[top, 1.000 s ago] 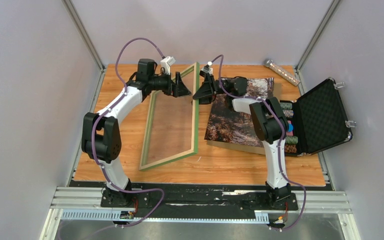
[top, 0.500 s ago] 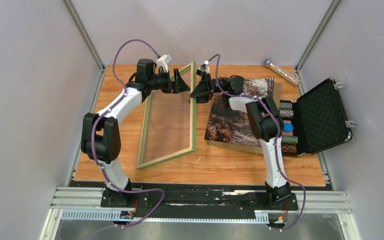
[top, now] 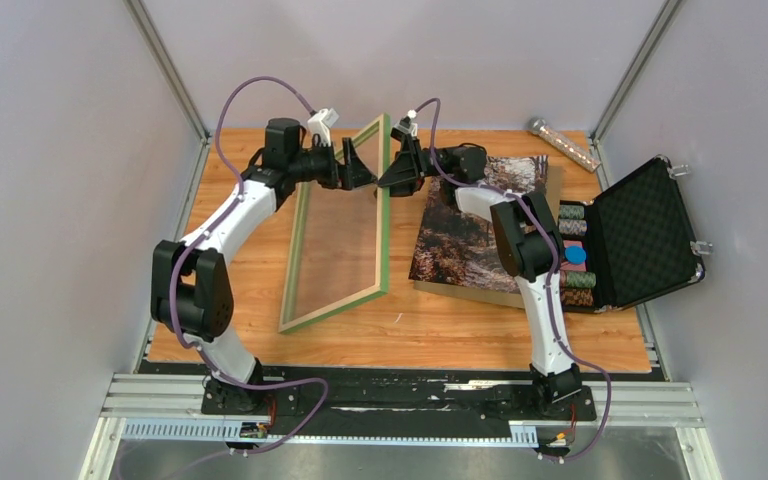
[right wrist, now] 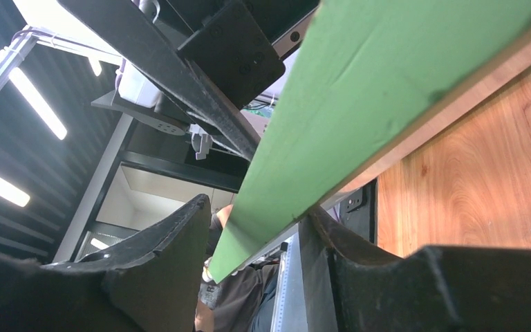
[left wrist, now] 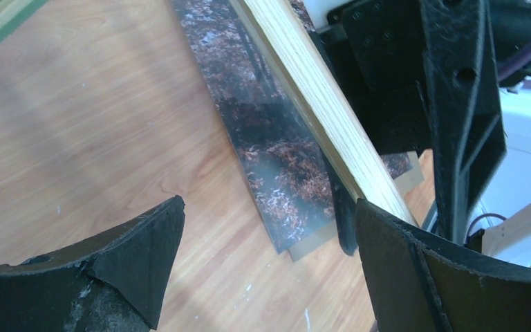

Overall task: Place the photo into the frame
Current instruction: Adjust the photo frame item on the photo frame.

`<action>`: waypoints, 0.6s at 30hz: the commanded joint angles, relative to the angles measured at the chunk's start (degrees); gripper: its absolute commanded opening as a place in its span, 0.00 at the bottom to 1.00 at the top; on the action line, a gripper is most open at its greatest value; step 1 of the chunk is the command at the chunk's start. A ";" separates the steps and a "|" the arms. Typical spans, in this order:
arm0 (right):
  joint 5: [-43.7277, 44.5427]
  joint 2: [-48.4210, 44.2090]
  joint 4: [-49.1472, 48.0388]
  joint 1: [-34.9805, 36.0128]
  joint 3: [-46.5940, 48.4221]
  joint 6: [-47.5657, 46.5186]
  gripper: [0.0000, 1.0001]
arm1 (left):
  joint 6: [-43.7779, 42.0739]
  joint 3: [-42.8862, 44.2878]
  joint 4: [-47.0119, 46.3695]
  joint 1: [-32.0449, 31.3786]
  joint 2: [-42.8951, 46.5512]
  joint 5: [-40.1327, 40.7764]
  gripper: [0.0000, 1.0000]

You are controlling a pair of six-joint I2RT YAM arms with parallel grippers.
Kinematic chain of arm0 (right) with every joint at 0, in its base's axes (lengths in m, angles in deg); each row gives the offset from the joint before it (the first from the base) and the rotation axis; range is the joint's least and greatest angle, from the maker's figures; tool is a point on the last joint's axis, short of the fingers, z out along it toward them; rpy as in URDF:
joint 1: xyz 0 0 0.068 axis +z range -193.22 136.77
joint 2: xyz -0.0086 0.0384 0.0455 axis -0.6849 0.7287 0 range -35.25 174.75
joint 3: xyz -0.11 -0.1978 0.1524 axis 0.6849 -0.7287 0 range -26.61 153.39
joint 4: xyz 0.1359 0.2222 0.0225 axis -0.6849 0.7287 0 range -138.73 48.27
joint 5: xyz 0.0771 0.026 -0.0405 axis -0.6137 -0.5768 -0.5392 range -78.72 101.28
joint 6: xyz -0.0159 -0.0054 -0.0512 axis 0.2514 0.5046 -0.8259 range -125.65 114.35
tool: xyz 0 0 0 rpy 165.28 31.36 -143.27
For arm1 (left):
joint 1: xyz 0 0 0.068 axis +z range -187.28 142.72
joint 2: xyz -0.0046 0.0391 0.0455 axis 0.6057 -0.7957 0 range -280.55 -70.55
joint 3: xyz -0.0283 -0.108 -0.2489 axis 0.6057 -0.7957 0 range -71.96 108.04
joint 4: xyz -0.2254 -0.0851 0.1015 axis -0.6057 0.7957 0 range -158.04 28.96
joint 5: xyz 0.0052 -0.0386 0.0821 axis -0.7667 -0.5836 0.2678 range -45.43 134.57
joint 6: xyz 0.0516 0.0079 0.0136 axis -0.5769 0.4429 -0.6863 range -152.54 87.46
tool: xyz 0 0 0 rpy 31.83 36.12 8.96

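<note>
The frame [top: 385,225], green face toward the right, stands tilted up on its left rail. My right gripper [top: 390,177] is part open around its raised right rail near the far corner; in the right wrist view the green rail [right wrist: 387,90] runs between the gripper's [right wrist: 256,235] fingers. My left gripper [top: 364,172] is open and empty just left of that rail; in the left wrist view the pale wood back [left wrist: 318,90] crosses above the gripper's [left wrist: 269,256] right finger. The photo [top: 470,235] lies face up on the brown backing board [top: 480,293], right of the frame, and also shows in the left wrist view [left wrist: 269,131].
An open black case [top: 650,230] with poker chips [top: 580,280] stands at the right edge, touching the backing board. A clear tube [top: 563,143] lies at the far right. Grey walls close the table on three sides.
The frame has tipped up steeper, its raised right rail moving left and higher. Both grippers have moved left and toward the back with it.
</note>
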State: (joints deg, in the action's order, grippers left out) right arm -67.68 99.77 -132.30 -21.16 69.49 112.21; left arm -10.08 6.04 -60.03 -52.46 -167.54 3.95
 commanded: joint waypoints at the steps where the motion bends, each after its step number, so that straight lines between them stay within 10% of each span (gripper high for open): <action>1: 4.04 1.07 -8.36 0.72 2.46 3.40 0.48 | -2.77 -1.91 0.01 -0.79 5.00 -6.51 1.00; 18: 2.66 1.07 -7.94 0.52 2.04 2.68 0.49 | -14.83 -3.74 7.30 -0.81 14.05 -3.05 1.00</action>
State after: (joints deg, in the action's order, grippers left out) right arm -67.29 101.39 -132.36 -21.16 69.84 112.23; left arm -21.16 0.72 -53.91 -53.05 -154.51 0.30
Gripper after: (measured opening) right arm 0.488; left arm 1.000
